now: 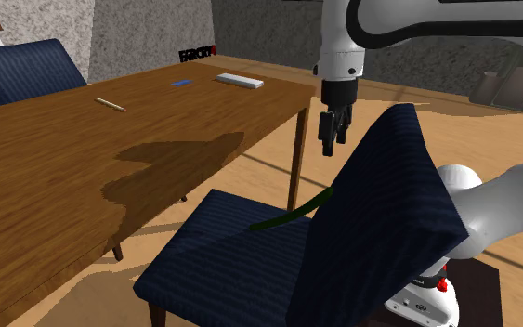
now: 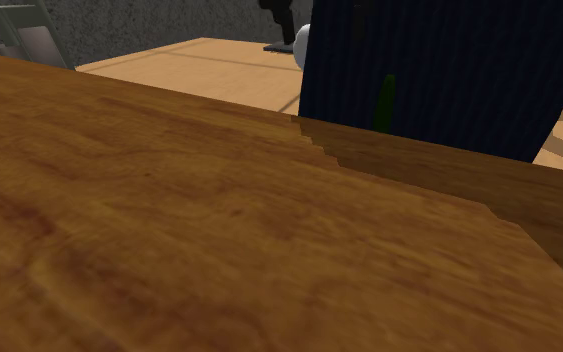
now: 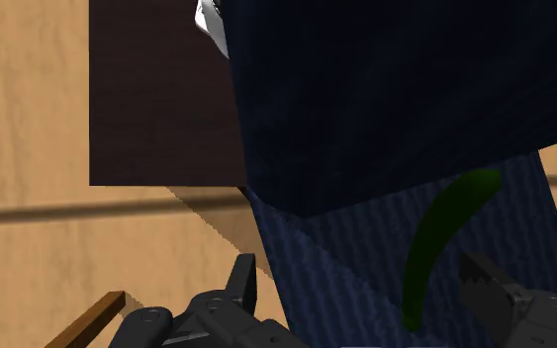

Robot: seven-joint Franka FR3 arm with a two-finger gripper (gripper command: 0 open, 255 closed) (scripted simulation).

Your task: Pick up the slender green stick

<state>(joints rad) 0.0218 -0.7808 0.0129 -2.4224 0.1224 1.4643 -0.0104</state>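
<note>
1. Starting on the shoulder view's left: wooden table (image 1: pixel 55 176).
2. Next over, the slender green stick (image 1: pixel 292 215) lies on the blue chair (image 1: pixel 213 260) seat, one end by the backrest.
3. Gripper (image 1: pixel 330 147) hangs above it, fingers (image 3: pixel 243 280) spread, gripping nothing.

A curved green stick (image 1: pixel 292 215) lies on the blue chair seat (image 1: pixel 215 255).

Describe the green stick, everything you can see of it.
The green stick is thin, dark green, smooth and slightly curved, with rounded ends. It lies on the seat of the blue chair, one end at the backrest and the other pointing toward the seat's middle. The open hand hangs above, clear of it.
</note>
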